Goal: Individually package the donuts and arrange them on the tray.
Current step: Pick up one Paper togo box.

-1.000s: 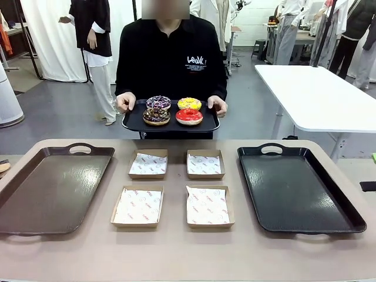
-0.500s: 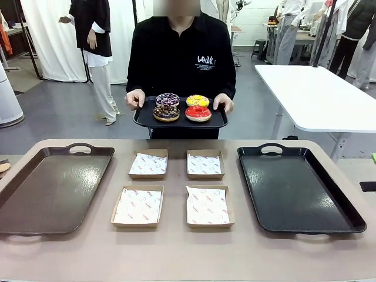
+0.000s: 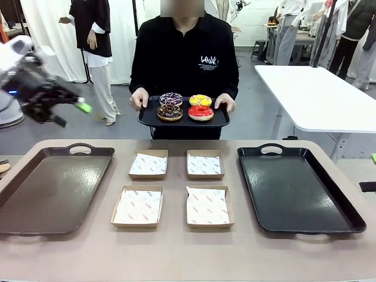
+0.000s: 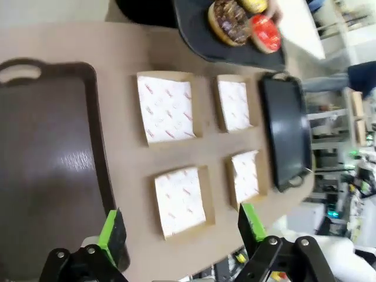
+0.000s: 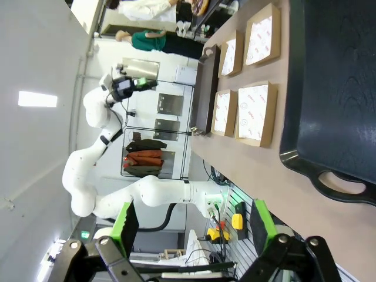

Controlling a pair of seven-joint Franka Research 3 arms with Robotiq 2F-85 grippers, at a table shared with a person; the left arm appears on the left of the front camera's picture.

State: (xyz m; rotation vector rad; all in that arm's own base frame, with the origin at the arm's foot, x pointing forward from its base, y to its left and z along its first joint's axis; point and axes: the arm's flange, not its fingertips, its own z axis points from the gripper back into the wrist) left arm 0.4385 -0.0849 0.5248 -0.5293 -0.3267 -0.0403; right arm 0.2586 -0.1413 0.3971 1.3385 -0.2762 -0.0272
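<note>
1. Left claw (image 3: 71, 114): I see it raised off the counter (image 3: 176, 252) at the left side of the front view, blurred, up above the far end of the brown tray (image 3: 53, 188). In its wrist view the fingers (image 4: 110, 232) stand wide apart with nothing between them.

2. Right claw (image 5: 194, 220): in its own wrist view I read it as wide, gripping nothing. It looks sideways along the counter past the black tray (image 5: 335, 88).

3. Donuts: all four sit on a small serving tray (image 3: 153, 121) that a person in a black top holds at the far side of the counter, one hand (image 3: 139, 98) at each end. The tray is in the air, clear of the counter.
- The purple donut (image 3: 171, 98) and yellow donut (image 3: 200, 100) form the far row.
- The chocolate donut (image 3: 170, 111) and red donut (image 3: 200, 113) form the near row.

4. Counter layout: four open cardboard boxes (image 3: 148, 164), each lined with printed paper, lie in a two-by-two block in the middle. The brown tray lies on the robot's left of the block and the black tray on its right. No donut is in any box.
</note>
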